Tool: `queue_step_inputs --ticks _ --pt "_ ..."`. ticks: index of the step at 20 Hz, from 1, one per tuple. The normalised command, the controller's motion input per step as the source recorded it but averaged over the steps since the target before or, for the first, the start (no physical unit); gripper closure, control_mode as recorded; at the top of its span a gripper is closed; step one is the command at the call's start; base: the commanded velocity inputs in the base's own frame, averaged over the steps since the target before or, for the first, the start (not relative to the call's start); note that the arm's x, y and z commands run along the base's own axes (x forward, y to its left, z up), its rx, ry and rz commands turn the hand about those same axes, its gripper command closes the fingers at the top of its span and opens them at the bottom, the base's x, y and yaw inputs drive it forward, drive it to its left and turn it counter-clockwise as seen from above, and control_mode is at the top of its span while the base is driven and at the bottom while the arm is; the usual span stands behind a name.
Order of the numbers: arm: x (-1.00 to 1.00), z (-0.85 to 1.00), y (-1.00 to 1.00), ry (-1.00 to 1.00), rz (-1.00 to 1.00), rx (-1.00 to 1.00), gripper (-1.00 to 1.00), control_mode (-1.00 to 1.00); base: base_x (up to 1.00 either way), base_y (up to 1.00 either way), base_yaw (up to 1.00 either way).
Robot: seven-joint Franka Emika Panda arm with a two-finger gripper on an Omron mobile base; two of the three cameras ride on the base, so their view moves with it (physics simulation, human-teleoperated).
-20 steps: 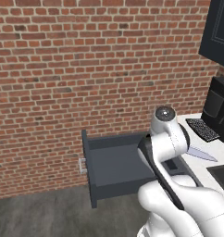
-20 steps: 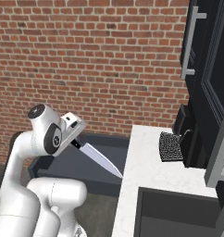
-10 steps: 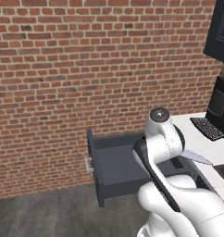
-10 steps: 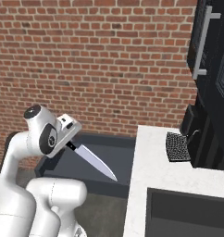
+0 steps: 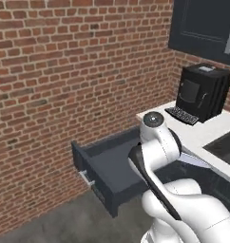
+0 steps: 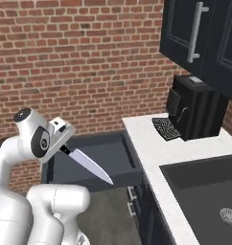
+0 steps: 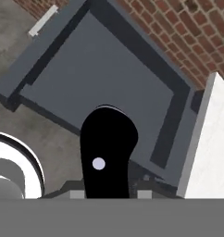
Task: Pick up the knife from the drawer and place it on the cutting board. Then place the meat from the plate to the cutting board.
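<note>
I've got the knife out of the drawer, gripper clamped on its black handle, blade angled down above the open drawer. Drawer looks empty (far corner partly hidden). Left to do: knife to cutting board, then meat.

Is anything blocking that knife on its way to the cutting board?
No cutting board shows in these views, so the full path cannot be judged. The tool holds the knife in the air above the open drawer, beside the white counter. Nothing visible touches the blade or crowds it.
</note>
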Motion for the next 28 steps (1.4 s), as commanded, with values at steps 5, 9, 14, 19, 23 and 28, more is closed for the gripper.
queue_step_inputs --ticks 5,9,14,19,23,28 --pt "0.0 0.0 0.0 0.0 0.0 0.0 1.0 1.0 -0.1 0.0 -0.99" --pt "0.0 0.0 0.0 0.0 0.0 0.0 1.0 1.0 0.0 0.0 -1.0" --pt "0.0 0.0 0.0 0.0 0.0 0.0 1.0 1.0 0.0 0.0 -1.0" --pt "0.0 0.0 0.0 0.0 0.0 0.0 1.0 1.0 0.0 0.0 -1.0" --pt "0.0 0.0 0.0 0.0 0.0 0.0 1.0 1.0 0.0 -0.47 -0.61" --pt "0.0 0.0 0.0 0.0 0.0 0.0 1.0 1.0 0.15 -0.31 -0.07"
